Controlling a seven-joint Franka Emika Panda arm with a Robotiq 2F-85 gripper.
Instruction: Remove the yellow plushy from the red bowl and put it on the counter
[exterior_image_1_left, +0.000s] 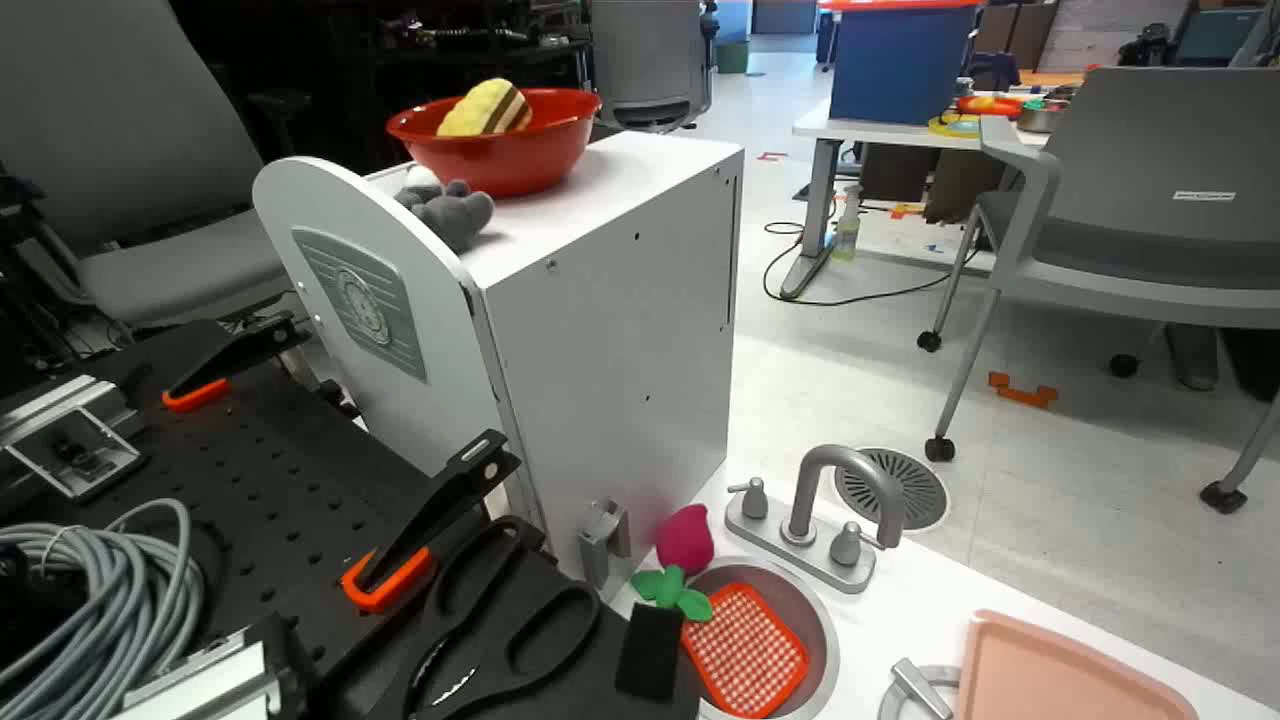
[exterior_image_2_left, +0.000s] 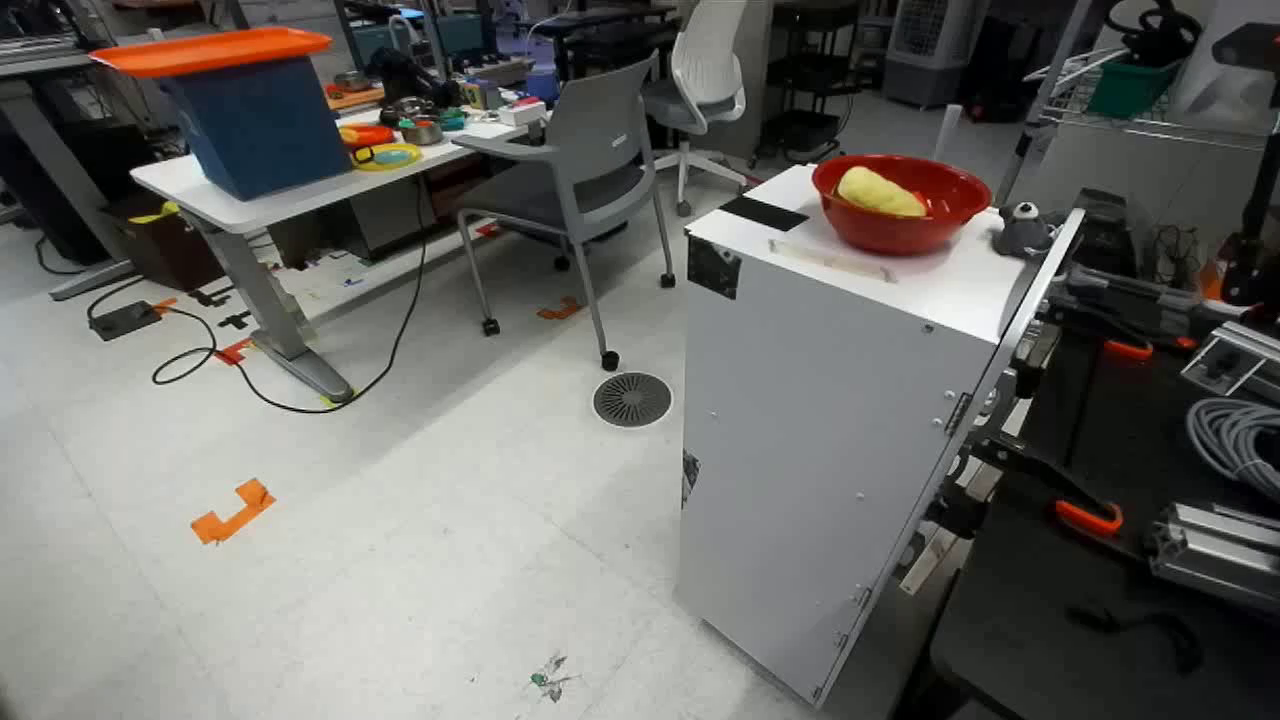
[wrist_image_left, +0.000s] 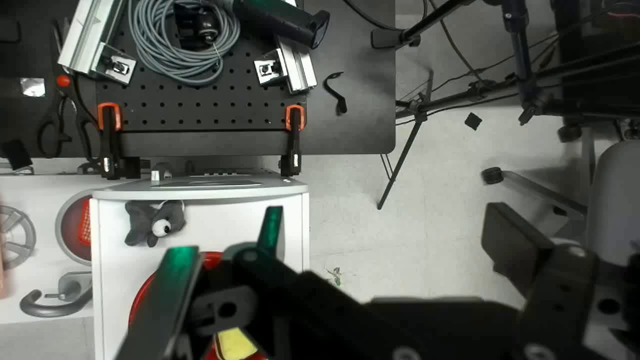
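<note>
1. Gripper (wrist_image_left: 357, 240), closest to the wrist camera: I see its jaws standing wide apart, nothing between them, presumably to leave room around a soft toy.
2. Yellow plushy (exterior_image_1_left: 485, 108), inside the red bowl (exterior_image_1_left: 500, 165): it looks propped on the sloping wall, so its upper end, showing above the rim in an exterior view, should suit my pinch.
3. White cabinet (exterior_image_2_left: 800, 400): its flat top bears the bowl.
4. Counter (exterior_image_1_left: 920, 600) with a faucet (exterior_image_1_left: 803, 505), lower, beside the cabinet: where I must set the plushy.
</note>
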